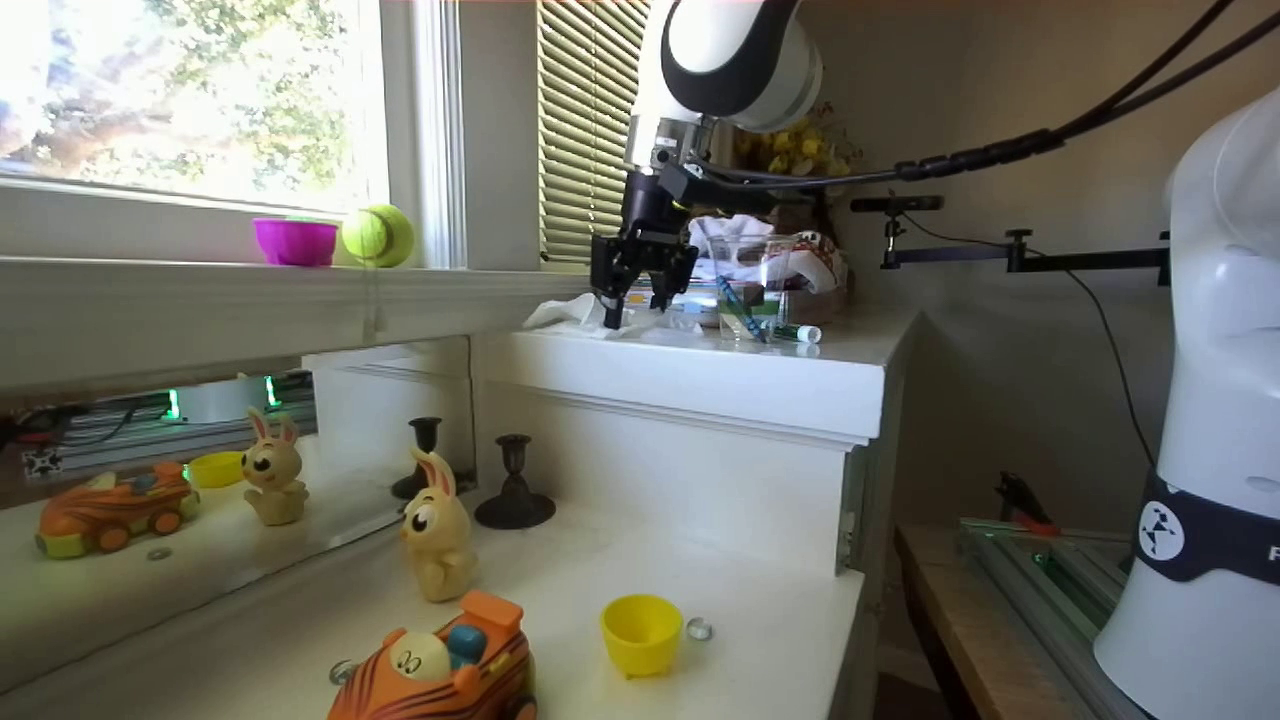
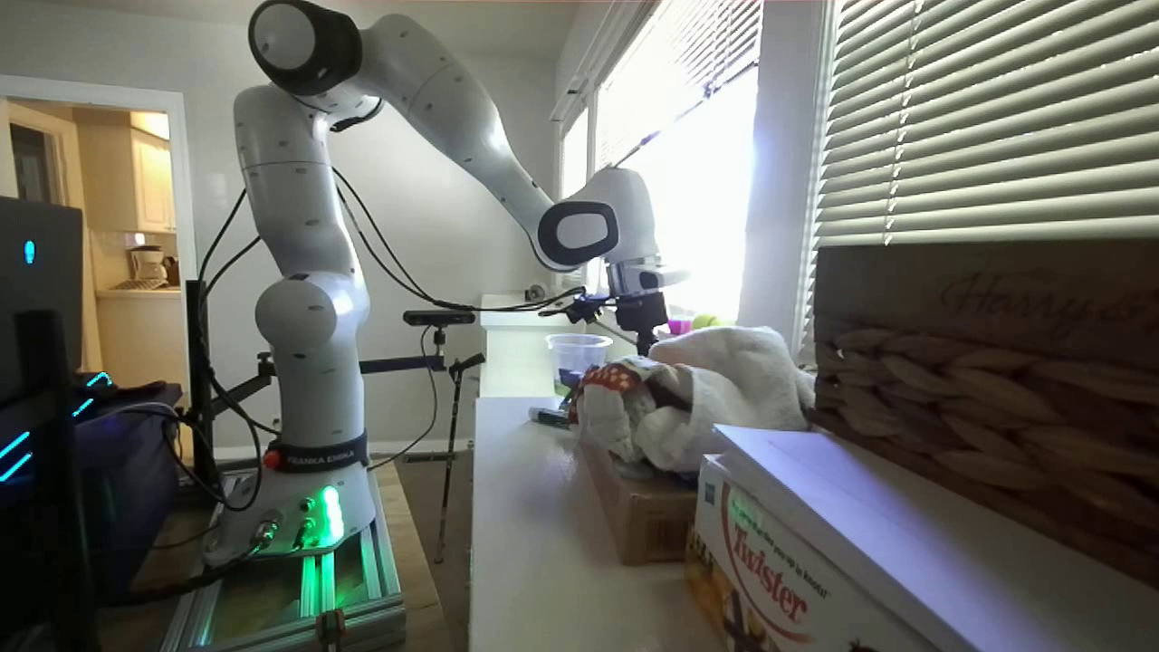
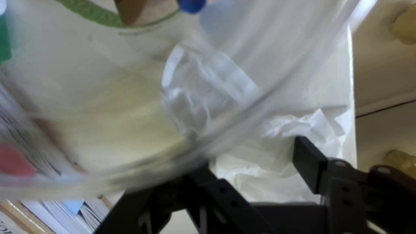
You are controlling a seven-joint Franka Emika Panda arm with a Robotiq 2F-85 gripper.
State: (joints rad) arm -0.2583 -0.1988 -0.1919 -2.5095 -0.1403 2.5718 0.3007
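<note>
Finding: gripper (image 3: 254, 164) astride a crumpled tissue (image 3: 256, 178), nothing gripped

Wrist view: The jaws stand apart with the tissue between and beneath them; no paper is seen pinched. It lies on the white ledge (image 3: 333, 87), close to the edge. The blurred rim of a clear container (image 3: 146, 165) crosses in front of one finger. Assessment: sound closure calls for both fingertips low and a slow squeeze that gathers the paper into a fold (its upper peaks alone would likely slip or tear). The tissue has no evident front; its visible long axis runs slantwise toward the ledge's edge, provisionally, as the gripper masks part.

Exterior views: In an exterior view, the fingers point downward, near the clear container, through which a blue pen (image 1: 738, 308) shows. The tissue sprawls low around the fingertips. In an exterior view, a white cloth (image 2: 738, 376) hides the tissue; contact cannot be verified there.
</note>
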